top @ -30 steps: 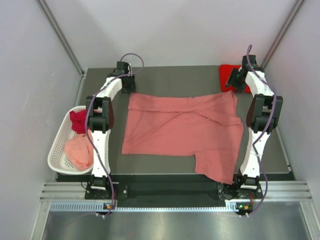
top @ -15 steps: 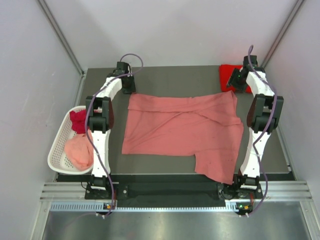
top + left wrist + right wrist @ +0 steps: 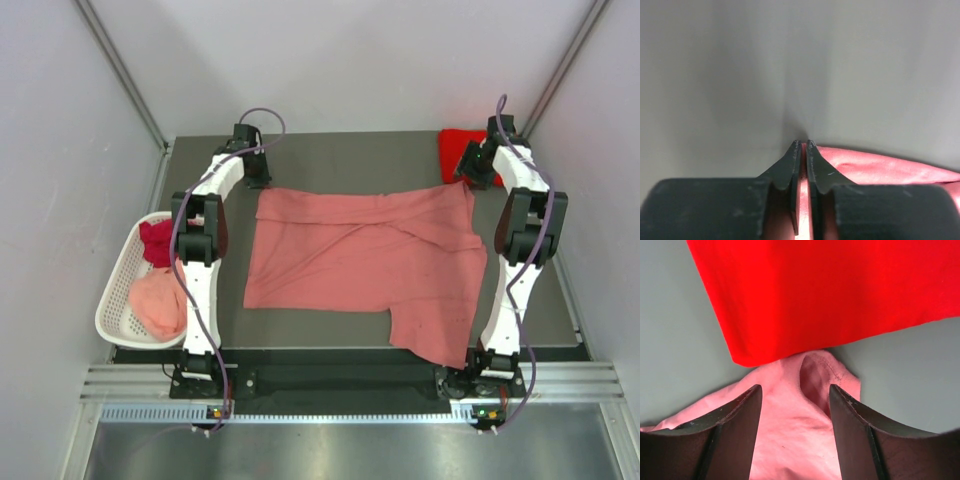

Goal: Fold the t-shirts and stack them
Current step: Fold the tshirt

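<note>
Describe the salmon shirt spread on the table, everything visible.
The salmon shirt is soft, plain cloth, lying flat but creased across the dark table, with diagonal folds and one flap reaching the near right edge. The left gripper is shut on its far left corner. Its far right corner meets the folded red shirt, with the right gripper open above it, not gripping.
</note>
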Controlling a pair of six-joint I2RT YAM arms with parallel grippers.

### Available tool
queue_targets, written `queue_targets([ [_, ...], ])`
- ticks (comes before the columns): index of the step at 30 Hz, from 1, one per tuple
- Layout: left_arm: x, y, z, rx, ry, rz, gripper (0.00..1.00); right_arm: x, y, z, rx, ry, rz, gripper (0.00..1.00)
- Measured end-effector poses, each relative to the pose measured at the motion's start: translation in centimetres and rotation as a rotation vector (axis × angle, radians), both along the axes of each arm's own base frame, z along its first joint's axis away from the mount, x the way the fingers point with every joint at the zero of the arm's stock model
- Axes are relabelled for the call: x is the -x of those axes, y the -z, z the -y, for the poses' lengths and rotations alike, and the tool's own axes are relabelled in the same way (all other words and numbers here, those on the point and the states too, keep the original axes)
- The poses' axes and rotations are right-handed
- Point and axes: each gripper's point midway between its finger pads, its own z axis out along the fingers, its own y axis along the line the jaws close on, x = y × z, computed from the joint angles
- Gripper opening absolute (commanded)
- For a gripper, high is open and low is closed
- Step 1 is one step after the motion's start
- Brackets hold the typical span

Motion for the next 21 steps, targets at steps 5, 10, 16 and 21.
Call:
queue_targets([
  [5, 0.0, -0.1, 0.1, 0.014, -0.014, -0.003, 0.00, -0.1, 0.4, 0.0, -0.004, 0.000, -0.003, 0.52],
  [10, 0.0, -0.1, 0.0, 0.018, -0.038, -0.005, 0.00, -0.2, 1.4, 0.0, -0.010, 0.001, -0.015, 0.45],
  [16, -0.1, -0.1, -0.3, 0.011, -0.085, -0.006, 0.00, -0.3, 2.8, 0.2, -0.019, 0.015, -0.032, 0.28],
  [21, -0.1, -0.1, -1.4, -0.019, -0.162, -0.002, 0.00, -0.4, 2.9, 0.7, -0.027, 0.037, -0.030, 0.08],
])
